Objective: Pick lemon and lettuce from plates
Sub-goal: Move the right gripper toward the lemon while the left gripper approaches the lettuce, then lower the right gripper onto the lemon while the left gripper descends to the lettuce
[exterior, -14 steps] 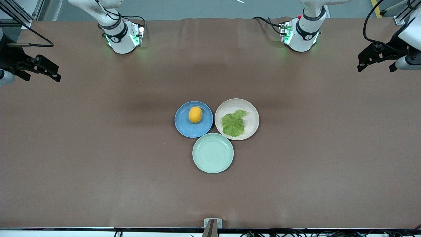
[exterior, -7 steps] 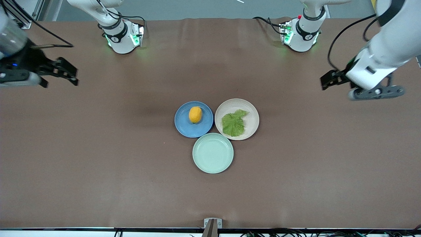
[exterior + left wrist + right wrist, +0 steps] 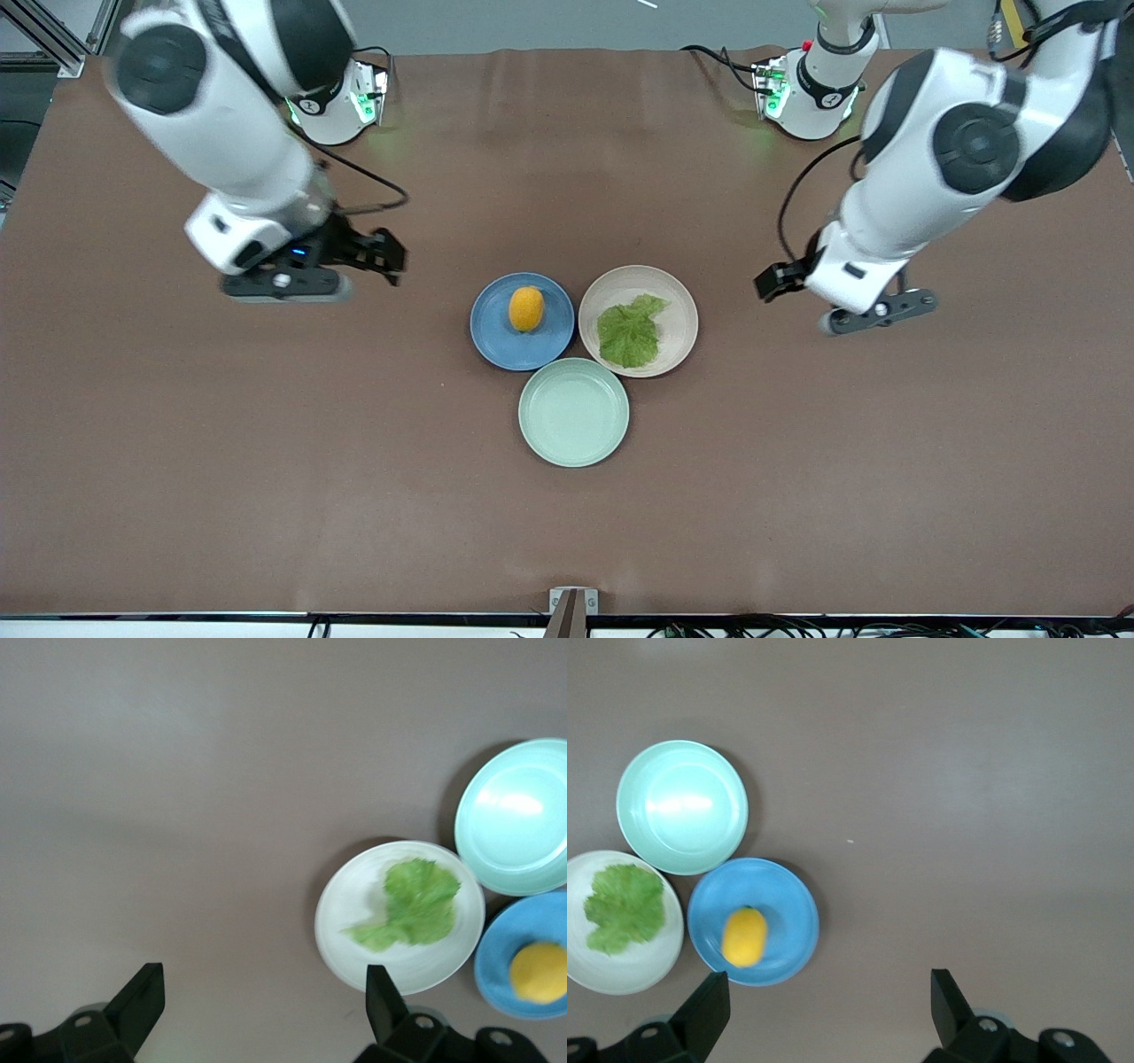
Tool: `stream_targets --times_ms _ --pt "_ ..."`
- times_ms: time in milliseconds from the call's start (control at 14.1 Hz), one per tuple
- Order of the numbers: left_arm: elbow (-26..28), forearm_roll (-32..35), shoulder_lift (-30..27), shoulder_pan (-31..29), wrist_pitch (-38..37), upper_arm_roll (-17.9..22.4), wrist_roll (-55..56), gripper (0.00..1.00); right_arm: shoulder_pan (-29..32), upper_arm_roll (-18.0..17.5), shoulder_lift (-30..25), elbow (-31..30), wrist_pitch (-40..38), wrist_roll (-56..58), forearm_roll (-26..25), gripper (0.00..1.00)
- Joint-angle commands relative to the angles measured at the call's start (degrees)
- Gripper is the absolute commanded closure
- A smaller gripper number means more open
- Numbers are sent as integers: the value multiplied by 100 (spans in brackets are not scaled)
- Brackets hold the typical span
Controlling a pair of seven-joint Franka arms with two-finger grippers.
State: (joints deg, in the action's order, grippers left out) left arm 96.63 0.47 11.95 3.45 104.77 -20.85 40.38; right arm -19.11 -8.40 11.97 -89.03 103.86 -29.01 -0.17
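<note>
The lemon [image 3: 526, 308] lies on the blue plate [image 3: 494, 347]. The lettuce [image 3: 629, 333] lies flat on the beige plate [image 3: 679, 330] beside it. My right gripper [image 3: 383, 257] is open and empty in the air over bare table, toward the right arm's end from the blue plate. Its wrist view shows the open gripper [image 3: 828, 985], the lemon [image 3: 744, 936] and the blue plate [image 3: 793, 912]. My left gripper [image 3: 772, 283] is open and empty over bare table, toward the left arm's end from the beige plate. Its wrist view shows the open gripper [image 3: 263, 981], the lettuce [image 3: 412, 904] and the beige plate [image 3: 345, 921].
An empty mint-green plate [image 3: 573, 412] sits nearer to the front camera, touching the other two plates. It also shows in the left wrist view [image 3: 514, 815] and the right wrist view [image 3: 682, 806]. Brown table cloth [image 3: 266, 443] spreads around the plates.
Both arms have swung in from the table's ends toward the plates at the middle. Both grippers stay open. The lemon, lettuce and plates have not moved.
</note>
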Motion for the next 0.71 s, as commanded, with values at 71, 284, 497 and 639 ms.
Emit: stream_targets --times_ms 71,284,497,639 --pt "460 76 211 357 779 -15 1144 0 -555 49 392 -229 134 -290 -18 0" --pt "576 76 439 586 1176 -15 1988 0 -1101 49 700 -377 510 -965 -18 0" --pt "724 76 633 718 1527 -24 2263 0 -1261 49 789 -1254 1809 -1002 -18 0" --pt "1101 76 756 893 2175 -24 2560 2 -1279 49 1016 -1398 2103 -1002 -18 0"
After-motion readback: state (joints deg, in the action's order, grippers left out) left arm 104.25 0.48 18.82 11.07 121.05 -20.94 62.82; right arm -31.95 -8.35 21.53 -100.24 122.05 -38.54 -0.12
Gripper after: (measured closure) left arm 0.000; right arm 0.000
